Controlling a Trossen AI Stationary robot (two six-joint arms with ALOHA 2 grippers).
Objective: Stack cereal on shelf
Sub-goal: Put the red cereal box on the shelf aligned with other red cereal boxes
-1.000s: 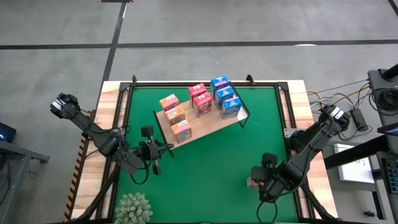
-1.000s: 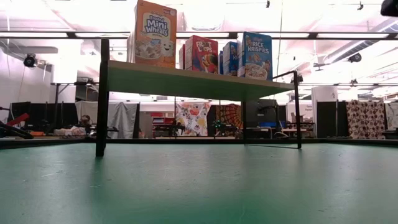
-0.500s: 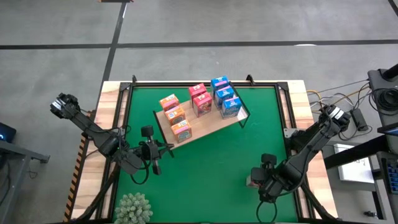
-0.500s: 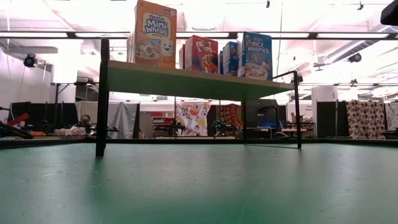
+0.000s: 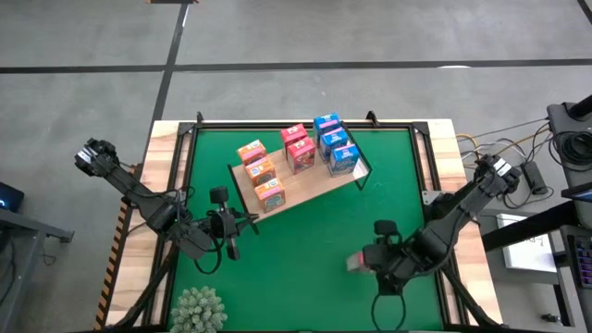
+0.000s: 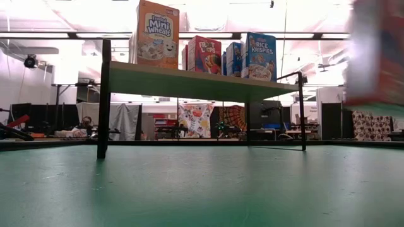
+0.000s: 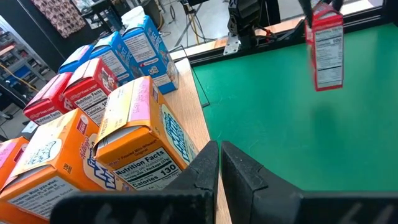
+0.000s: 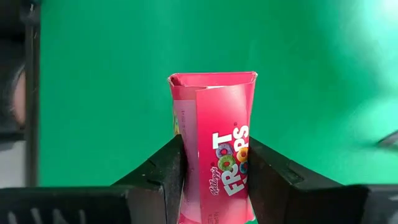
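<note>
Eight cereal boxes are standing on the shelf (image 5: 314, 183), which is sitting across the far middle of the green mat (image 5: 305, 250): three orange boxes (image 5: 261, 172) at its left end, two pink-red boxes (image 5: 297, 148) in the middle row, and three blue boxes (image 5: 334, 143) at its right end. The middle row is therefore showing room for one more.

The ninth box, a pink-red Froot Loops box (image 8: 213, 158), is being held off the mat by the right gripper (image 5: 368, 263), near the right front of the table and well apart from the shelf. In the right wrist view, the two dark fingers (image 8: 163, 169) are pressing against the box's opposite sides, bowing its cardboard slightly inward.

The left gripper (image 5: 242, 222) is waiting just in front of the shelf's left end, holding nothing; in the left wrist view its fingers (image 7: 205, 165) are lying almost together, with only a thin slit between them.

By this count the task is nearly complete: what appears to be left is carrying the last box to the shelf, setting it upright beside the other pink-red boxes, and letting go.
</note>
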